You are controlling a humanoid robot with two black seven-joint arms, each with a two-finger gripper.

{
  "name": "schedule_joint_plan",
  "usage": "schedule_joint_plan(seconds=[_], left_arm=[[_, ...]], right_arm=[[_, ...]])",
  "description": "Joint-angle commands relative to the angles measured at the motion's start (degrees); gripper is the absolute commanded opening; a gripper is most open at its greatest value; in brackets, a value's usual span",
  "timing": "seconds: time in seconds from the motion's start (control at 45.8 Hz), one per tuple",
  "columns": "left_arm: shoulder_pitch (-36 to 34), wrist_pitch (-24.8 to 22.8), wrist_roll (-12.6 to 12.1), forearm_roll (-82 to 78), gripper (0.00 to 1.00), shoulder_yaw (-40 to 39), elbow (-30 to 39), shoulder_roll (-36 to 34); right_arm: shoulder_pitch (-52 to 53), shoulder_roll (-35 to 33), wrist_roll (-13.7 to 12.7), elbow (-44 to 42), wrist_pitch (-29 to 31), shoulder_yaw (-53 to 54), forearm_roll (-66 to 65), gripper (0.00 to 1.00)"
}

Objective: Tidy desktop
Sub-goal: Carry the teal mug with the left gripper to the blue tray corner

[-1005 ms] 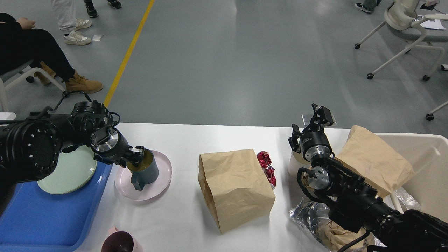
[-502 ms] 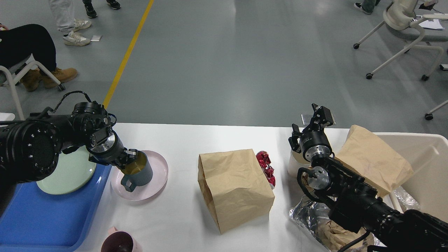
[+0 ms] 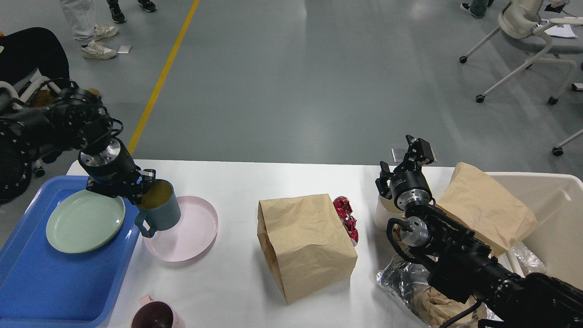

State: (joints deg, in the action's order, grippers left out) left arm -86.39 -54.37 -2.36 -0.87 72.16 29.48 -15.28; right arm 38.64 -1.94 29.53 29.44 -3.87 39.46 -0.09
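The white desktop (image 3: 241, 182) spans the view. My left gripper (image 3: 146, 186) is shut on the rim of a grey-blue mug (image 3: 160, 210) with a yellowish inside. It holds the mug tilted in the air over the left edge of a pink plate (image 3: 191, 232), next to the blue tray (image 3: 50, 282). A green plate (image 3: 84, 223) lies on the tray. My right gripper (image 3: 416, 148) is open and empty at the far table edge, above a white cup (image 3: 381, 214).
A brown paper bag (image 3: 305, 246) stands mid-table with red foil wrappers (image 3: 346, 217) behind it. A second paper bag (image 3: 489, 209) leans on the cream bin (image 3: 558, 214). Crumpled foil (image 3: 398, 280) lies under my right arm. A maroon mug (image 3: 155, 318) sits at the front edge.
My left gripper has lifted the grey-blue mug off the pink plate and carried it left and back toward the blue tray. The right arm has not moved.
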Motion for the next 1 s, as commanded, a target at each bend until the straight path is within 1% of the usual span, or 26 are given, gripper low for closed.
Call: schedule_joint_plan(seconds=[0.0, 0.197, 0.415, 0.524, 0.634, 0.852, 0.983], left_arm=[[-1.3, -0.6, -0.1, 0.1, 0.00, -1.0, 0.2, -4.1], [-0.3, -0.6, -0.3, 0.0, 0.00, -0.4, 0.3, -11.9], [5.5, -0.6, -0.4, 0.0, 0.00, -0.6, 0.1, -22.9], [8.4, -0.6, -0.5, 0.0, 0.00, -1.1, -0.1, -26.8], [9.8, -0.6, -0.5, -0.2, 0.00, -1.0, -0.4, -28.1], [12.0, -0.6, -0.5, -0.1, 0.02, -0.6, -0.6, -27.4], [14.6, -0.6, -0.5, -0.1, 0.02, -0.6, -2.4, -27.2]], right_arm=[[0.0, 0.0, 0.0, 0.0, 0.0, 0.0, 0.0, 1.00], [0.0, 0.0, 0.0, 0.0, 0.0, 0.0, 0.0, 1.00], [0.0, 0.0, 0.0, 0.0, 0.0, 0.0, 0.0, 1.00], [0.0, 0.0, 0.0, 0.0, 0.0, 0.0, 0.0, 1.00], [-0.1, 0.0, 0.0, 0.0, 0.0, 0.0, 0.0, 1.00], [0.0, 0.0, 0.0, 0.0, 0.0, 0.0, 0.0, 1.00], [0.0, 0.0, 0.0, 0.0, 0.0, 0.0, 0.0, 1.00]])
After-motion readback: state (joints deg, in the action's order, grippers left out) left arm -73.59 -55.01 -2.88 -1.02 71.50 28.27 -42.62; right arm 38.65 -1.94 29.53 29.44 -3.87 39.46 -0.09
